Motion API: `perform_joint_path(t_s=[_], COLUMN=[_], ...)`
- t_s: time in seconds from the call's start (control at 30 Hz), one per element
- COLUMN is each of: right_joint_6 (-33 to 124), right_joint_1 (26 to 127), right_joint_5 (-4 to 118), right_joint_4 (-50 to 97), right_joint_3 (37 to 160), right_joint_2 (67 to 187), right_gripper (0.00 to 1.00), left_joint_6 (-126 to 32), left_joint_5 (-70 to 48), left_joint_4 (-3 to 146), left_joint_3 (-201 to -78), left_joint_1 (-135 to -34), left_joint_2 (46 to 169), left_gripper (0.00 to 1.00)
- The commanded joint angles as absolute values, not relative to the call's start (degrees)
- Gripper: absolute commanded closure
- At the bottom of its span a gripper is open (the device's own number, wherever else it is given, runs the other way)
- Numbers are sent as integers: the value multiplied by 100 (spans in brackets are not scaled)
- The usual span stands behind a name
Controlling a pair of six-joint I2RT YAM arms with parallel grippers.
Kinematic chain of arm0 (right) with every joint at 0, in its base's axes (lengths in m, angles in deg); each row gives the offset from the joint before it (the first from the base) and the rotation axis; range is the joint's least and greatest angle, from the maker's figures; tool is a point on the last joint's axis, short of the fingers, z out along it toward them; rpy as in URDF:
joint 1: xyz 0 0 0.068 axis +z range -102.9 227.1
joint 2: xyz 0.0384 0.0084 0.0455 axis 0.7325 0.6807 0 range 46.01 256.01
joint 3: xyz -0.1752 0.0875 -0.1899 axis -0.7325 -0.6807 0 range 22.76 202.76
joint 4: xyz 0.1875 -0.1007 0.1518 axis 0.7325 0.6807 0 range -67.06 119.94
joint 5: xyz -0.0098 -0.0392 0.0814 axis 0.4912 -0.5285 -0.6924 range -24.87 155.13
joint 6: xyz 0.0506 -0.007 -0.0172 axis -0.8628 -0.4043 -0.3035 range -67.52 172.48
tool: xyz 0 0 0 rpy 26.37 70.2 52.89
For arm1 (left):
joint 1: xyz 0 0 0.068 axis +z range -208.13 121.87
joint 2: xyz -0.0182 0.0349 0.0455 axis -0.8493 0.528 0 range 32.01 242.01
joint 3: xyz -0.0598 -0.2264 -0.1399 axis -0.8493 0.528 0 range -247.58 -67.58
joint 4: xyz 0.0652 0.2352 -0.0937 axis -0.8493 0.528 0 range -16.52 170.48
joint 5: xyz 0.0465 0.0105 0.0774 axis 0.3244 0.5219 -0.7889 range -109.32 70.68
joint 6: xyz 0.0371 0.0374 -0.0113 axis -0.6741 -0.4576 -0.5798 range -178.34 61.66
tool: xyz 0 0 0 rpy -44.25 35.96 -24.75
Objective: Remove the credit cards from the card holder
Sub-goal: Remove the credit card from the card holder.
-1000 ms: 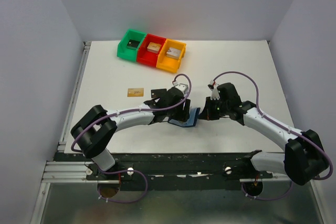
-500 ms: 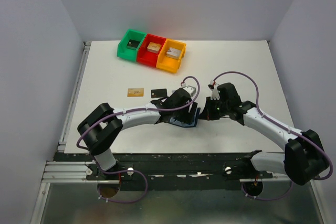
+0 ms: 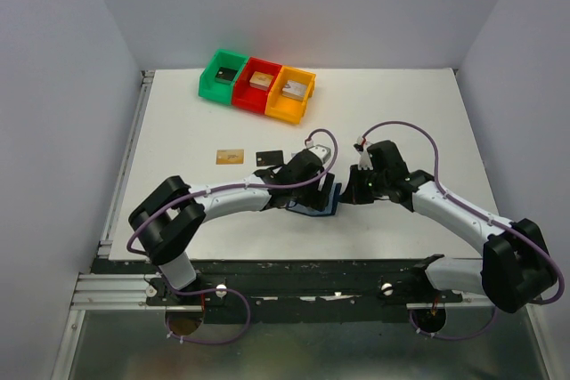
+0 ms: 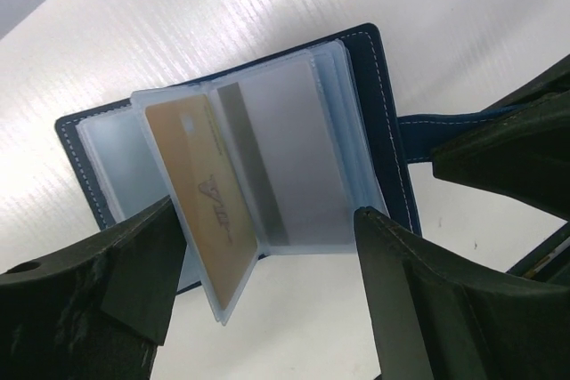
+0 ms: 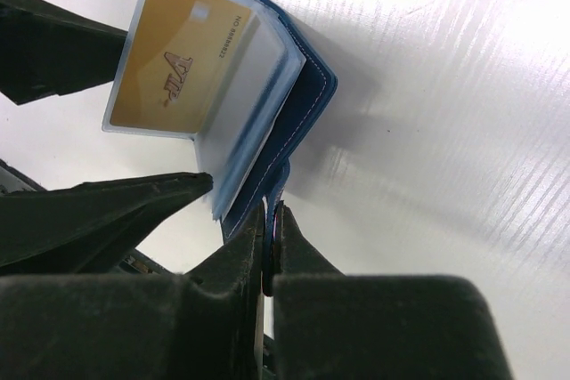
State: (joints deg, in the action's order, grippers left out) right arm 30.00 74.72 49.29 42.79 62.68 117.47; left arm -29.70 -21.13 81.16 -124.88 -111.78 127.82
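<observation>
I'm looking down on a white table (image 3: 178, 131) boxed in by grey walls, with 3 bins (image 3: 242, 98) in green, red and orange at the far side. A tan card (image 3: 230, 156) and a black card (image 3: 269, 157) are lying flat, already out. The card holder (image 3: 316, 209) is sitting mid-table between my left gripper (image 3: 325, 189) and right gripper (image 3: 350, 193).

Left wrist now: my jaws are standing wide apart, straddling the open holder. A gold card (image 4: 209, 211) is sitting in a raised clear sleeve, with a pale card (image 4: 294, 157) in the pocket beside it. I'm judging it best to pinch the card alone, not the plastic, and draw along the pocket.

Right wrist: I'm clamping the navy snap tab (image 5: 272, 220) tight, anchoring the stitched cover. The sleeves are fanning loosely, so the grip wants firmness.
</observation>
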Motion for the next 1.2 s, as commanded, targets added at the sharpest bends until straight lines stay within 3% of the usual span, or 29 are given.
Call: perform_joint_path(t_s=[0.0, 0.27, 0.33, 0.5, 0.6, 0.8, 0.97, 1.17], right_joint_6=[2963, 2919, 2884, 2822, 2822, 2910, 2648, 1909], right_joint_1=[7443, 7434, 7426, 7434, 7434, 7443, 7443, 7461], right_joint_5=[5159, 5300, 5422, 5923, 6161, 6013, 4117, 3559], right_joint_4=[4447, 4499, 4587, 4921, 5167, 5292, 4028, 3112], right_joint_3=[6416, 6381, 6407, 6495, 6652, 6899, 6662, 6723], right_joint_2=[11799, 11799, 11781, 11659, 11606, 11326, 11288, 12246], right_gripper=[91, 90, 86, 58, 50, 50, 54, 61], left_joint_6=[-2943, -2890, -2855, -2749, -2661, -2547, -2301, -2362], left_joint_5=[-2512, -2776, -2925, -3189, -3163, -2655, -1969, -1686], left_joint_4=[8236, 8271, 8280, 8210, 8122, 7814, 7375, 7023], left_joint_3=[-12400, -12321, -12278, -12023, -11873, -11619, -11337, -11354], left_joint_1=[-11201, -11201, -11201, -11166, -11096, -10780, -10244, -10181], left_joint_2=[12447, 12289, 12184, 11859, 11744, 11691, 11840, 11876], left_gripper=[14, 12, 12, 12, 13, 27, 49, 55])
